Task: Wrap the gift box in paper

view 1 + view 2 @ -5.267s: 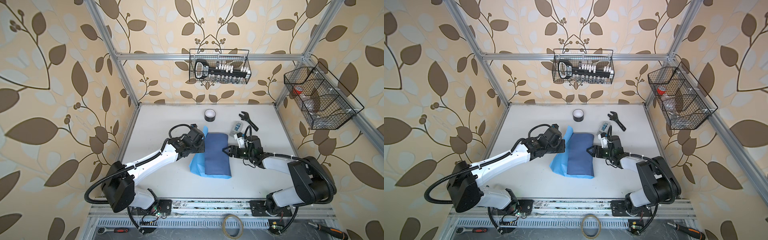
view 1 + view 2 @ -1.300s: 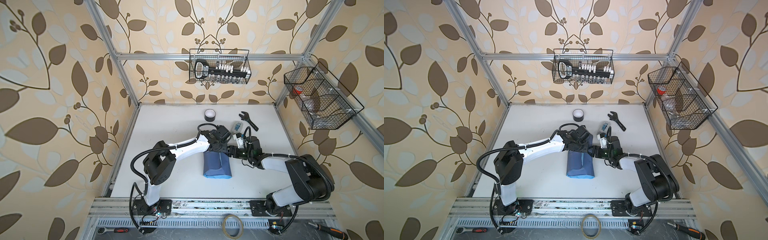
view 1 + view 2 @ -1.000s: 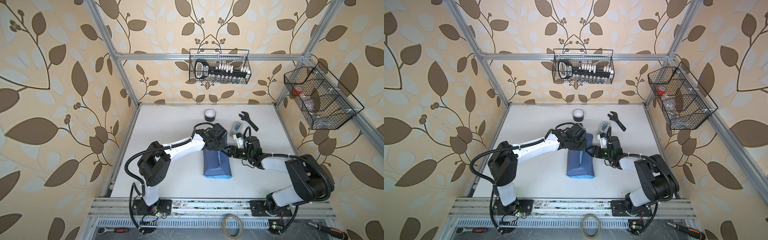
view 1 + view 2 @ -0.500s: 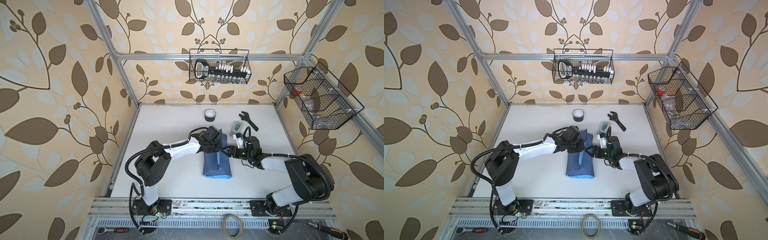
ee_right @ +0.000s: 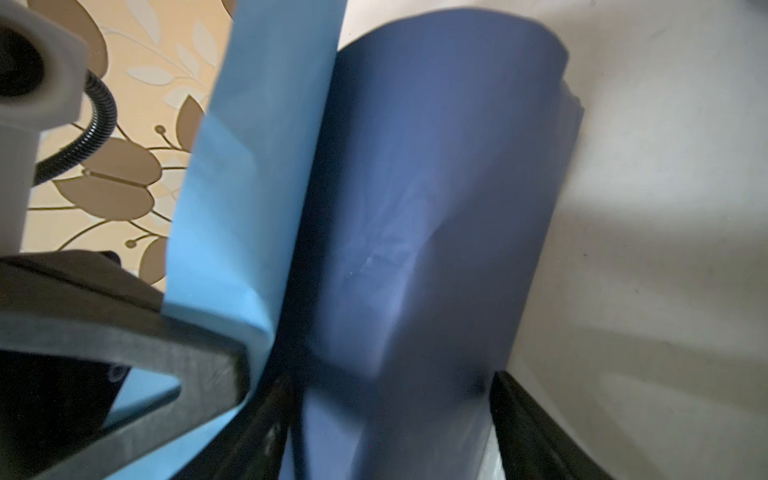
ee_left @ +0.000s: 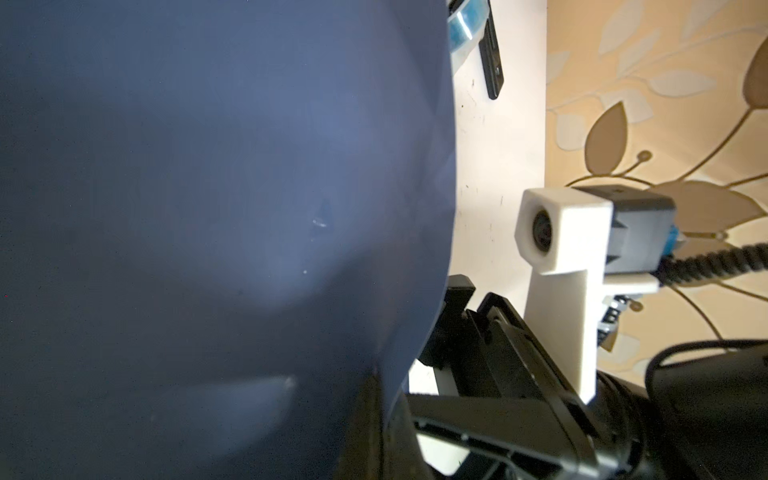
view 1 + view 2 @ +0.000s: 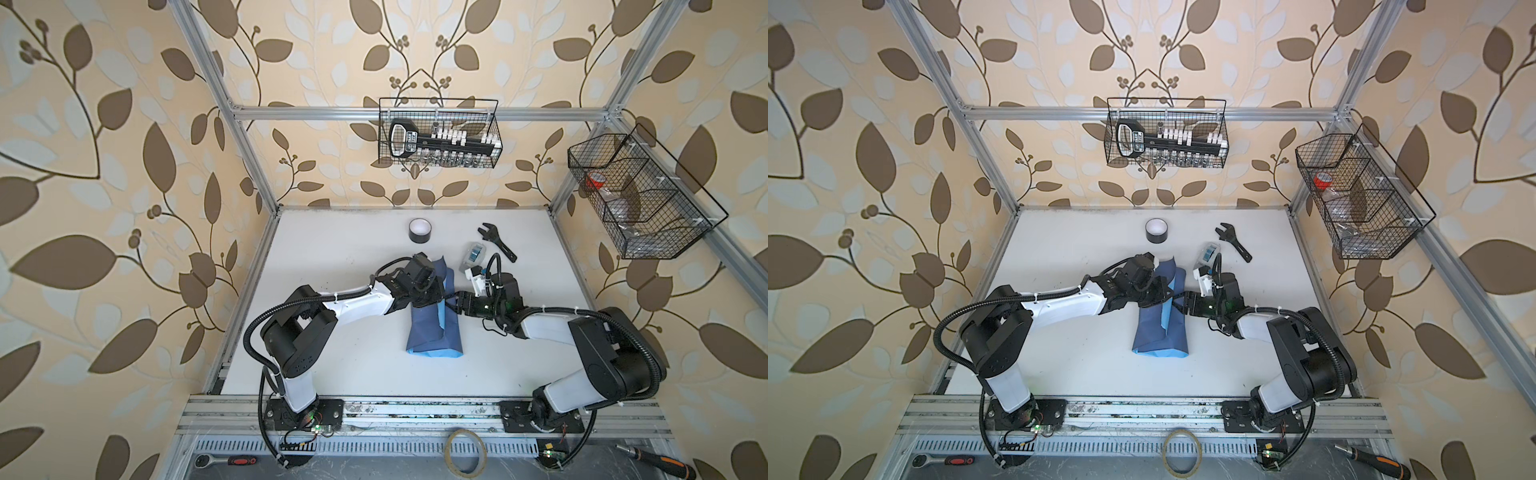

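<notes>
Paper [image 7: 428, 332] lapped over the hidden gift box mid-frame, ends unfolded; I read left jaws pressed together, right jaws spread astride it, hold unsure.

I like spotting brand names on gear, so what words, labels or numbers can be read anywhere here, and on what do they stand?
No text here can actually be read.
White-and-black label on the socket rail in the wire basket: printed, but too small and blurred to read.
Blue patch on the small clear case on the table: no lettering can be made out.
</notes>
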